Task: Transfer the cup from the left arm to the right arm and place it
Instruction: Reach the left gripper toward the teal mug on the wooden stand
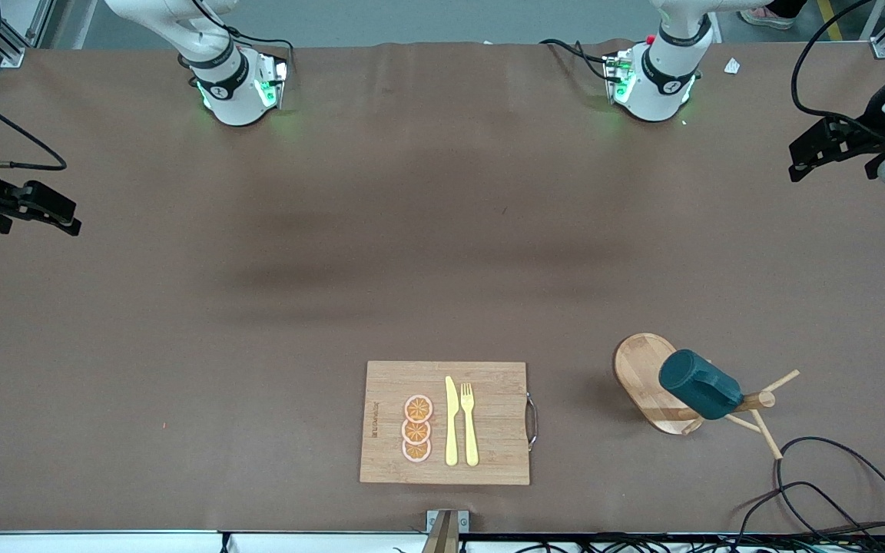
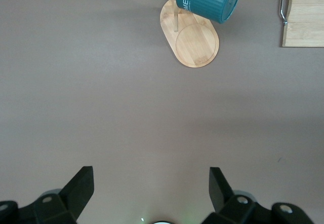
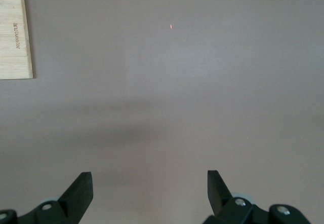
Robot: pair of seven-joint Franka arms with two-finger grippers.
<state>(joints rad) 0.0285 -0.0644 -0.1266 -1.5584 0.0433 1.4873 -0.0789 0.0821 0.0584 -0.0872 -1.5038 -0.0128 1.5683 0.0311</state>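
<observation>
The dark teal cylindrical mug (image 2: 208, 0), hanging on a wooden peg stand (image 2: 190, 36) at the top of the left wrist view, is showing pale raised letters on its side; only what looks like "ME" is readable. The rectangular bamboo cutting board (image 3: 15, 35), at the upper left of the right wrist view, is bearing a small burnt-in brand line along its short edge, too small to read.

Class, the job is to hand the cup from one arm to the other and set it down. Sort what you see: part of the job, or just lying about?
Part of the job:
cup
left gripper
right gripper

Lying about:
peg stand
cutting board
toy knife
toy fork
orange slices
cables
</observation>
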